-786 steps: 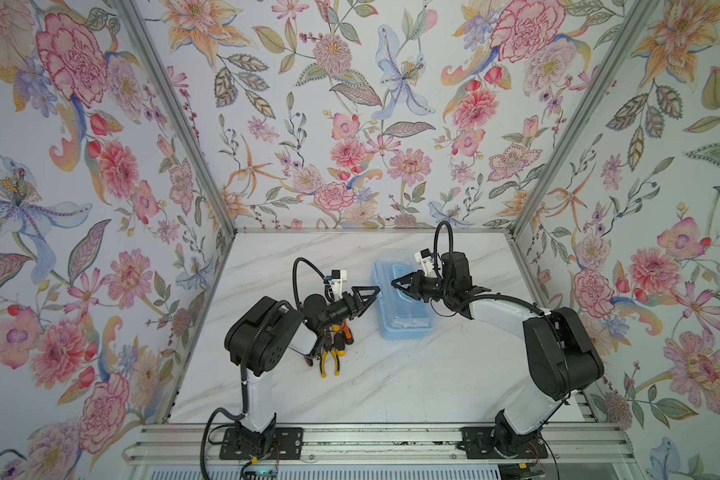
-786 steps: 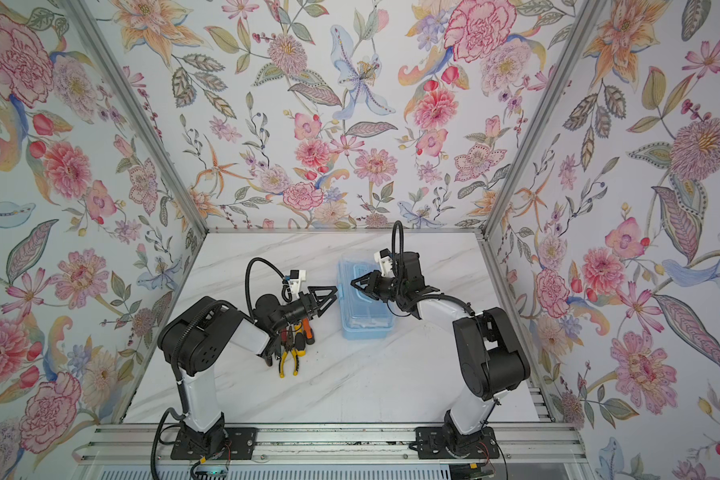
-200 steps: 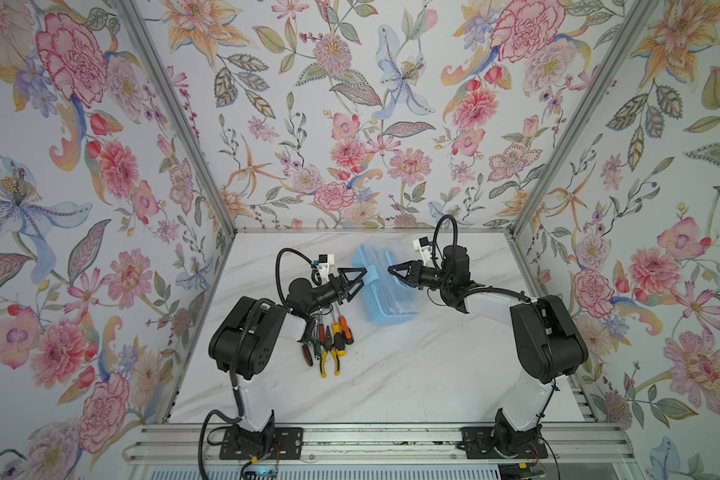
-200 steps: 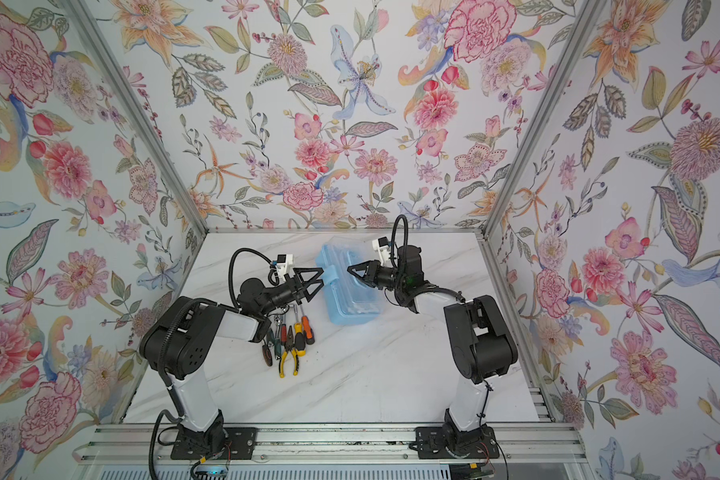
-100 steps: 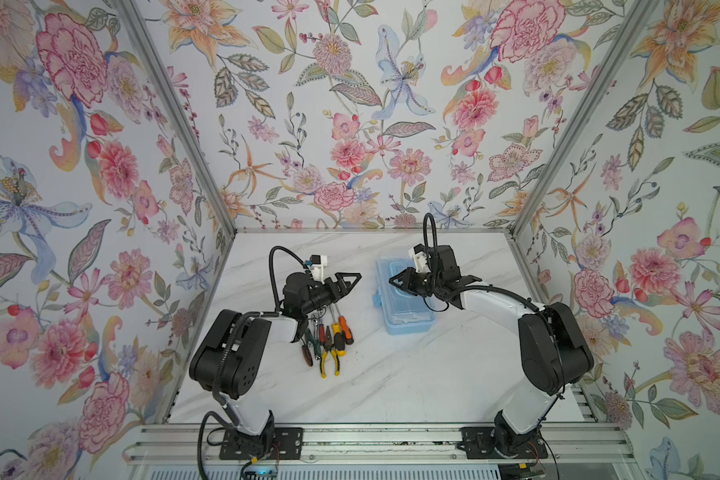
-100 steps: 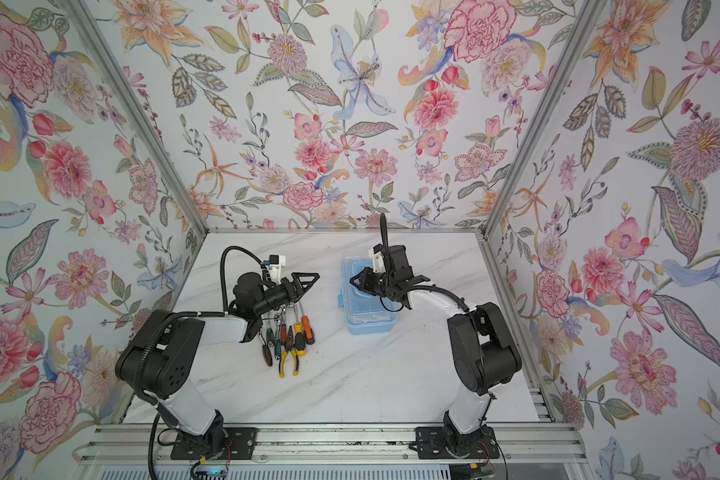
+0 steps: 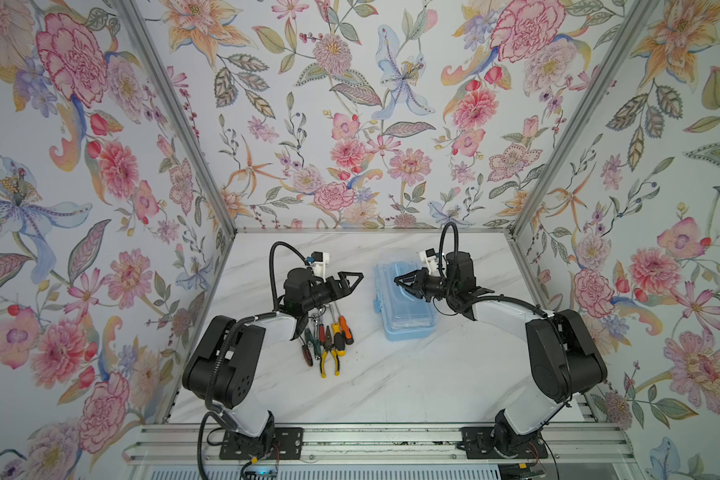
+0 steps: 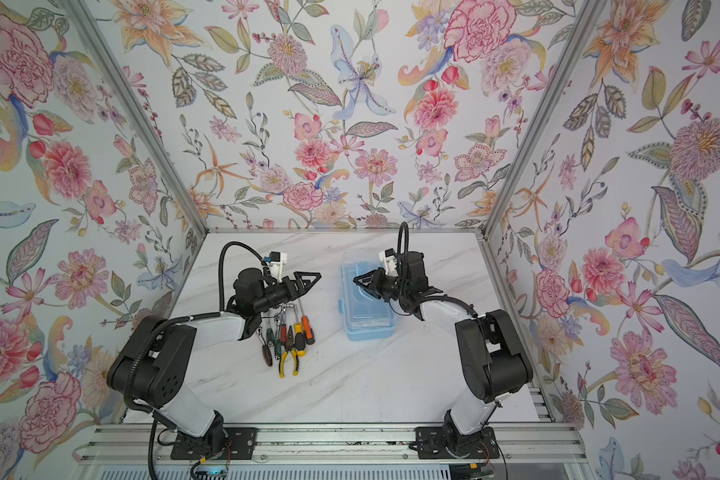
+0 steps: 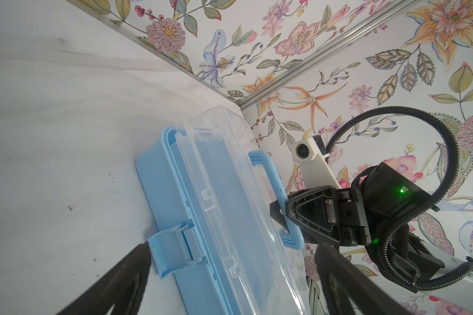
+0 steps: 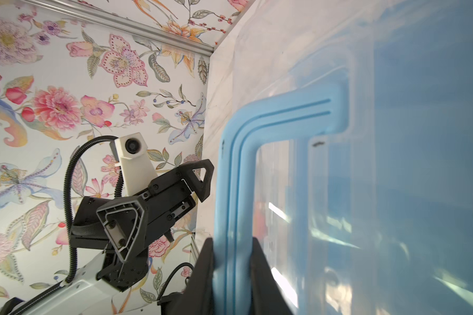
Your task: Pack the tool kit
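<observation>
One marble table (image 7: 395, 386) carries the whole set-up. From my station I see the left arm (image 7: 242, 345) reaching in from the near left and the right arm (image 7: 558, 353) from the near right. Their heads point inward at each other across the middle.

The box (image 7: 410, 320) is light blue with a clear lid (image 9: 230, 191). It lies on the table right of centre, its long side running near to far. The lid lies down over the body; I cannot tell whether it is fastened.

The tools (image 7: 327, 336) lie in a tight row on the table, left of the box and apart from it. Their grips point toward the near edge. The pliers (image 7: 329, 361), with yellow grips, reach nearest in the row.

The left gripper (image 7: 355, 279) hovers between the tools and the box, just far of the tools. Its jaws are spread wide and hold nothing. In the left wrist view one finger (image 9: 126, 272) sits just beside the latch (image 9: 172, 251) on the left wall of the box. I cannot tell whether they touch.

The right gripper (image 7: 404, 284) hangs over the far half of the box, clenched on the handle (image 10: 230, 177). The handle stands up from the lid. In the right wrist view a jaw presses on each side of its bar.
</observation>
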### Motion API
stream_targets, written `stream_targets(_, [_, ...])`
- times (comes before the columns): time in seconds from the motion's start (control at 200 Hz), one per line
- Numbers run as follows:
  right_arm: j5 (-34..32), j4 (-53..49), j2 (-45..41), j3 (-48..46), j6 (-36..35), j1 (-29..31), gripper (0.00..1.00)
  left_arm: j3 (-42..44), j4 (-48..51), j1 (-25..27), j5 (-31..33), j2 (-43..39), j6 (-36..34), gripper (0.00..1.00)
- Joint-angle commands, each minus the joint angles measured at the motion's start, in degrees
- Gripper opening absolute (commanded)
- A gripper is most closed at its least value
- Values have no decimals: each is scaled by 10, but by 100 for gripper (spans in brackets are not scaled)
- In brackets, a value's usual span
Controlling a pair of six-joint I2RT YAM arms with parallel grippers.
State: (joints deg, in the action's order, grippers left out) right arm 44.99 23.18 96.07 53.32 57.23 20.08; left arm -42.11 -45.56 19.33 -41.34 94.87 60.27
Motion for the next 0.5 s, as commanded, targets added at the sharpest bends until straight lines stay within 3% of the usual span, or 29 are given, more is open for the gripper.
stream_targets(0.0, [70, 137, -9, -35, 114, -6, 0, -28, -2, 23, -6, 11, -18, 98])
stream_targets(0.22, [105, 356, 21, -73, 279, -15, 0, -57, -43, 53, -27, 40, 13, 99])
stream_targets(0.495, [114, 370, 32, -74, 279, -17, 0, -86, -49, 73, -35, 64, 20, 99])
